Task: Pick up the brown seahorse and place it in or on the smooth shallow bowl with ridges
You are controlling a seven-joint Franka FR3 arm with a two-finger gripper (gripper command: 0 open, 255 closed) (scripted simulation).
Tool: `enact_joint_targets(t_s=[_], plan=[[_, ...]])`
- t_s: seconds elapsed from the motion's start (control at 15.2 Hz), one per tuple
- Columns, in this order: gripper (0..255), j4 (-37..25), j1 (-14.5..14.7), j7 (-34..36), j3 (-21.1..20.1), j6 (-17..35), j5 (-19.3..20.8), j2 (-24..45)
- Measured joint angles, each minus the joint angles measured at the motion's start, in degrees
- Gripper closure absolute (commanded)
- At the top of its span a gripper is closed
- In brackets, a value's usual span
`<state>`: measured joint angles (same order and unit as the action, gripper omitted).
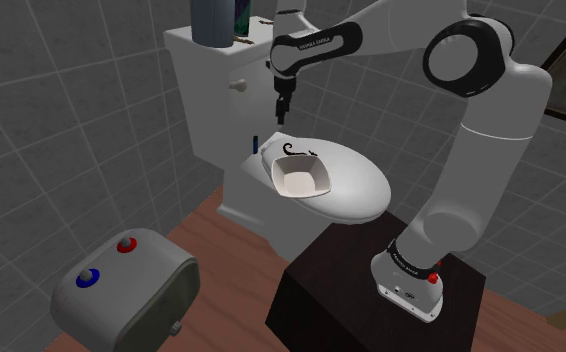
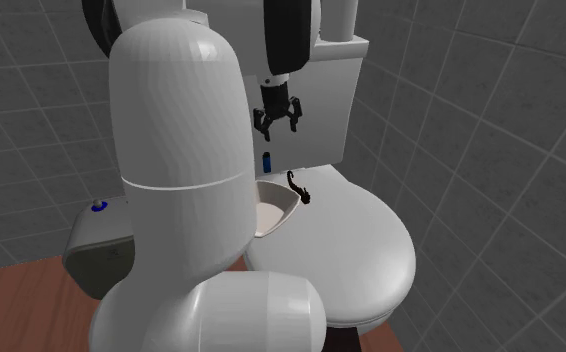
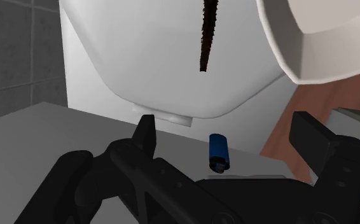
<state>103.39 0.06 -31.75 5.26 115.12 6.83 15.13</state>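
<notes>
A thin dark brown seahorse (image 1: 299, 152) (image 2: 300, 187) lies on the closed white toilet lid (image 1: 356, 185), touching the far rim of a white shallow bowl (image 1: 296, 178) (image 2: 271, 205) that also sits on the lid. My black gripper (image 1: 282, 108) (image 2: 278, 118) hangs open above the back of the lid, in front of the tank, a little behind the seahorse and well above it. In the wrist view the gripper (image 3: 229, 130) has its fingers (image 3: 145, 133) wide apart with nothing between them. Beyond them are the seahorse's tail (image 3: 208, 35) and the bowl (image 3: 318, 38).
A small blue object (image 1: 255, 143) (image 2: 268, 161) (image 3: 218, 151) stands at the lid's hinge, just below the gripper. The toilet tank (image 1: 211, 80) carries a grey cylinder (image 1: 211, 20). A grey appliance with a red and a blue knob (image 1: 121, 290) sits on the wooden floor.
</notes>
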Motion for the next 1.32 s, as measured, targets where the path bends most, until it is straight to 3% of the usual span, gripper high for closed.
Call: enact_joint_targets(t_s=[0.4, 0.59, 0.73, 0.79, 1.32], plan=[[0, 2.13, -0.24, 0.09, -0.1, 4.97, 0.17, -0.35], [0, 1.28, -0.4, -0.45, -0.26, 3.38, 0.08, -0.25], [0, 2.1, -0.36, 0.17, -0.23, 5.15, 0.21, -0.32], [255, 1.88, -0.43, -0.03, -0.29, 4.77, 0.17, -0.31], [255, 6.79, -0.16, 1.12, -0.23, 8.31, 0.66, 1.0]])
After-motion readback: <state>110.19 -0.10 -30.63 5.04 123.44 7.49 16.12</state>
